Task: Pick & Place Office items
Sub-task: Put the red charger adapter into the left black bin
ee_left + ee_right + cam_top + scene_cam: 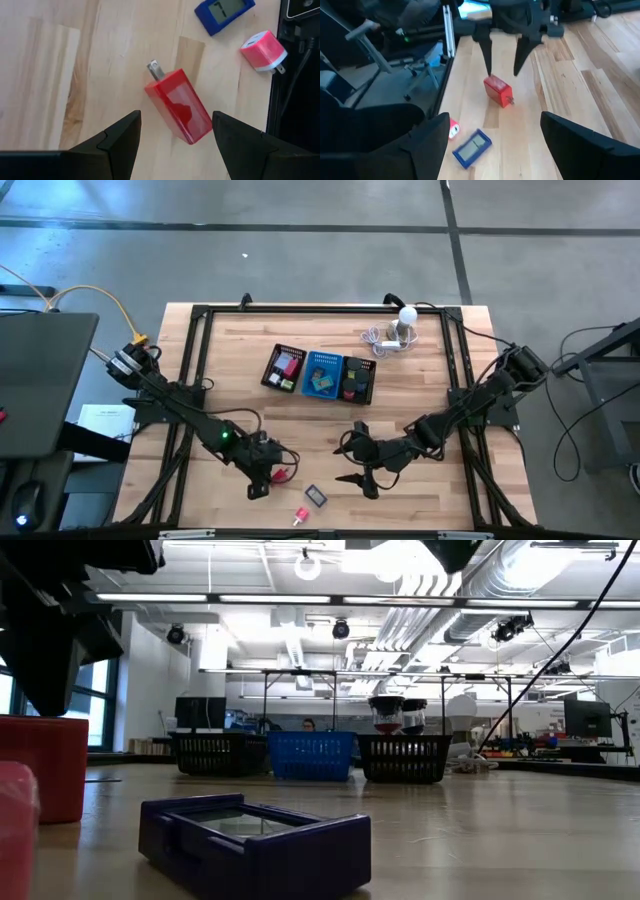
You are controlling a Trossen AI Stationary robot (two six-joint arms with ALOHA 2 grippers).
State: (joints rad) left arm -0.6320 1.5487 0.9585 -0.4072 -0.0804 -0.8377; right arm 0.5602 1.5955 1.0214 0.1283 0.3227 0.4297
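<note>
A red block with metal prongs [182,107] lies flat on the table near its near edge. My left gripper [175,115] hangs over it, open, with one finger on each side and a gap to the block on both. In the right wrist view the left gripper [502,62] points down at the red block [497,91]. A blue block with a small display [471,147] and a pink plug block [453,129] lie close by on the table. My right gripper [360,483] is open, well above the table to the right of these pieces.
The black mesh tray with a blue middle section [320,373] stands in the table's middle, with several small pieces inside. A white ball-topped gadget with its cable [400,330] sits near the far edge. Bare wood lies between the tray and both grippers.
</note>
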